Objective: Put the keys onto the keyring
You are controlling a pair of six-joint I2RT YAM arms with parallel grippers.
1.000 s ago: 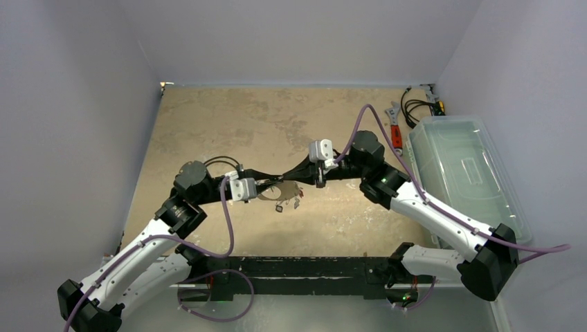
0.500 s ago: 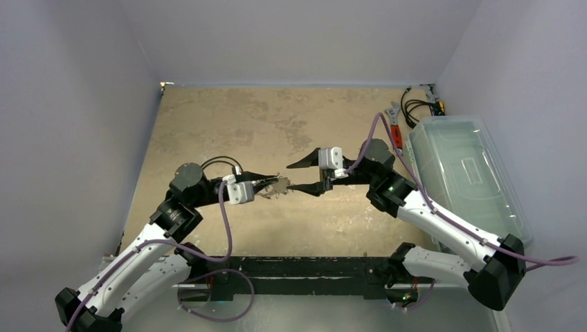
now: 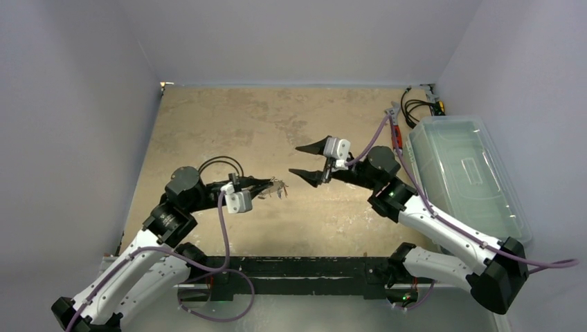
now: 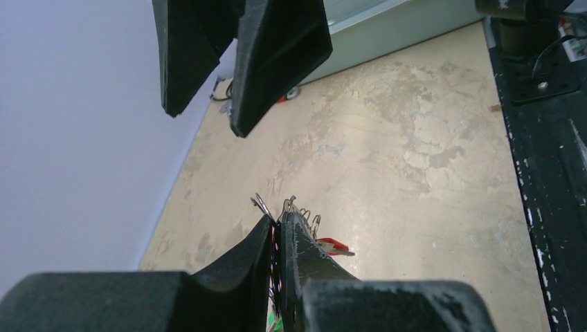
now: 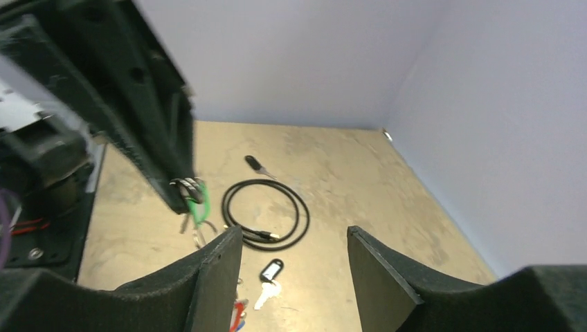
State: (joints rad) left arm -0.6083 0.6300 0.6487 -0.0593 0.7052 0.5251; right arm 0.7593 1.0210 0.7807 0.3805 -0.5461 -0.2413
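Observation:
My left gripper (image 3: pixel 271 185) is shut on the keyring (image 3: pixel 280 185), held well above the table. In the left wrist view its jaws (image 4: pixel 278 223) press together, with silvery wire loops of the keyring (image 4: pixel 260 205) poking out past the tips and a red-headed key (image 4: pixel 335 245) hanging beside them. The right wrist view shows the keyring (image 5: pixel 187 185) with a green tag (image 5: pixel 199 207) dangling from it. My right gripper (image 3: pixel 306 161) stands open and empty, a short way right of the ring. Between its fingers (image 5: pixel 214 277) a key with a black tag (image 5: pixel 270 273) lies on the table.
A black coiled cable (image 5: pixel 266 211) lies on the table beyond the loose key, and a dark key (image 5: pixel 255 164) sits farther off. A clear lidded bin (image 3: pixel 464 173) fills the right side, with a red-handled wrench (image 3: pixel 396 131) and cables (image 3: pixel 415 107) behind it.
My right gripper has opened and moved a little toward the far wall, away from the keyring. My left gripper has drawn back a little to the left, still gripping the ring.

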